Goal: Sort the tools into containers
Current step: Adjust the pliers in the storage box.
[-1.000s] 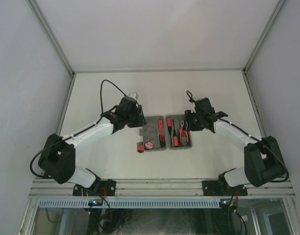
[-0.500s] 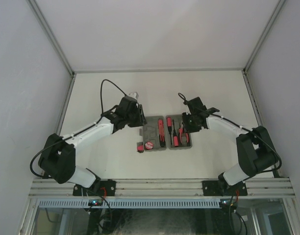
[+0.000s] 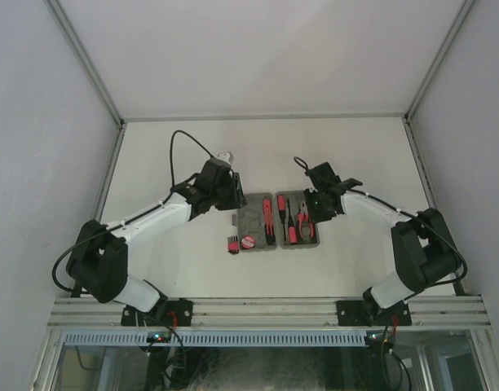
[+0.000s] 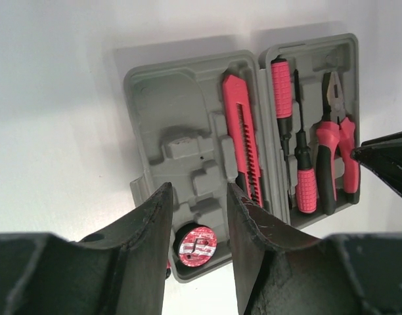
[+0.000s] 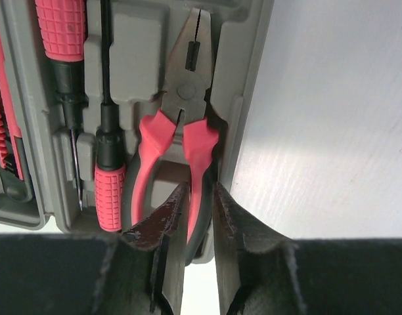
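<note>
- Over the last second the right arm has swung in towards the case point(image 3: 251, 213). The right gripper point(image 5: 200, 197) has come over the case's right half and narrowed. The left arm has barely shifted.
- Right gripper: its fingers stand narrowly apart, one on each side of the right-hand red handle of the pliers point(image 5: 184, 98). Whether they press on the handle cannot be told.
- Left gripper point(image 4: 198, 190): its fingers are partly apart with nothing between them, hovering by the outer edge of the case's left half.
- The grey case lies open and flat in the middle of the table point(image 3: 355, 261), its two halves side by side.
- Right half: the pliers lie in the recess by the outer wall, nose pointing away from the arm bases.
- Beside the pliers lie a screwdriver point(image 4: 281, 79) with its handle at the far end and a second screwdriver point(image 4: 306, 190) with its handle at the near end.
- Left half: a red cutter point(image 4: 242, 138) lies along the hinge side, and a red disc point(image 4: 198, 243) sits in the near corner.
- The hex keys point(image 3: 232, 244) lie on the table outside the case, just beside the left half's near corner.
</note>
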Tool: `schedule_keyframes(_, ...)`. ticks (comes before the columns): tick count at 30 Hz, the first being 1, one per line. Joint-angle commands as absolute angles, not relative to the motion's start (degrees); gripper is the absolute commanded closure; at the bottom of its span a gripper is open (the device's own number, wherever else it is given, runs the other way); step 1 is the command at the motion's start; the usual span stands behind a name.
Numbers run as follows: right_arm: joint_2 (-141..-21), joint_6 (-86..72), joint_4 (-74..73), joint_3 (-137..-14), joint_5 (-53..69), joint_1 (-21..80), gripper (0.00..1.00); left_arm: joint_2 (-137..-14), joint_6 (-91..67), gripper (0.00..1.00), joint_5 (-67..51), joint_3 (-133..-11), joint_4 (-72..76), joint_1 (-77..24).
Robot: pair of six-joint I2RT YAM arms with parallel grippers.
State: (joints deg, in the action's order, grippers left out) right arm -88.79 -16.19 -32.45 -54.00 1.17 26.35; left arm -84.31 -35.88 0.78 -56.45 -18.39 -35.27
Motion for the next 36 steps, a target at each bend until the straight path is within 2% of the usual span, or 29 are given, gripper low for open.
schedule_keyframes(1,-85.0,-15.4,-33.4,-55.8,1.4,26.5,0.79,-85.4,-35.4,0.58,-0.8,-62.0,-16.7,-36.9)
schedule_keyframes(16,-82.5,-16.1,-34.3,-52.8,8.3,24.1,0.85,-91.9,-37.7,0.59,-2.9,-67.9,-16.0,-44.1)
schedule_keyframes(36,-87.6,-16.1,-35.4,-52.8,5.6,24.6,0.87,-94.4,-37.9,0.61,-2.7,-67.9,-16.2,-45.5)
